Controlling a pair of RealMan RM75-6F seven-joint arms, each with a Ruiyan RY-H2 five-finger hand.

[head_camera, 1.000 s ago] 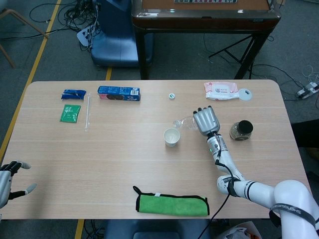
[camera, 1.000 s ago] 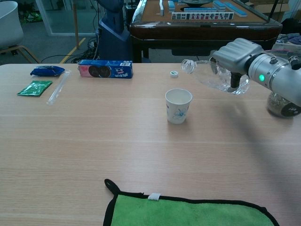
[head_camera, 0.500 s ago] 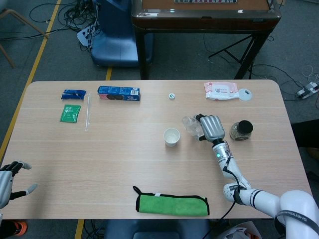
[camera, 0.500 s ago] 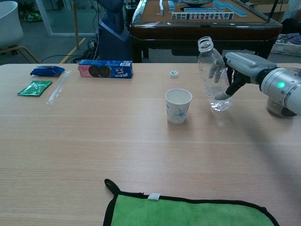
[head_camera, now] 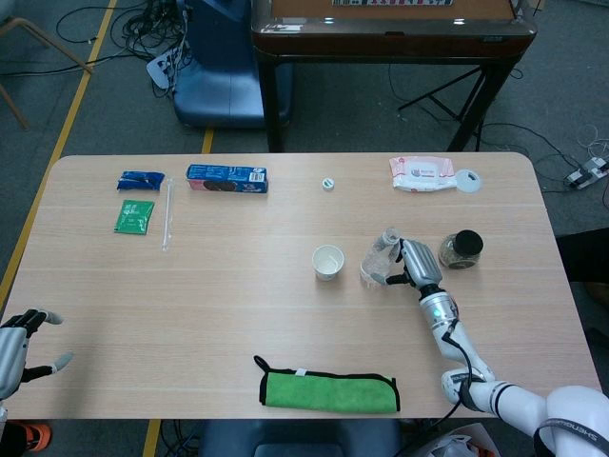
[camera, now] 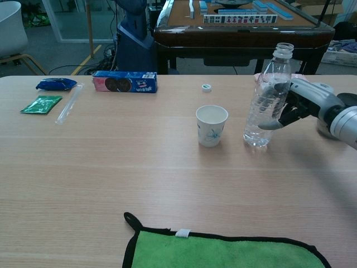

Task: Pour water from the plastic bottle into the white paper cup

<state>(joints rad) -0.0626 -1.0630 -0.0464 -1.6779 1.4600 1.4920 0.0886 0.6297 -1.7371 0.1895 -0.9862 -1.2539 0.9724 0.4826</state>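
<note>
The right hand has its fingers wrapped around the clear plastic bottle. The bottle has no cap on and stands on the bench, leaning a little. It looks like its bottom touches the wood, but that is hard to tell for sure. The white paper cup stands upright just beside the bottle, on the side away from the hand. A small white bottle cap lies farther back on the bench.

The left hand hangs at the near left edge of the bench, well apart from everything. Its fingers are spread wide and hold nothing.

A green cloth lies at the near edge. A cookie box and a clear straw lie at the far left. A dark jar stands just behind the right hand.
</note>
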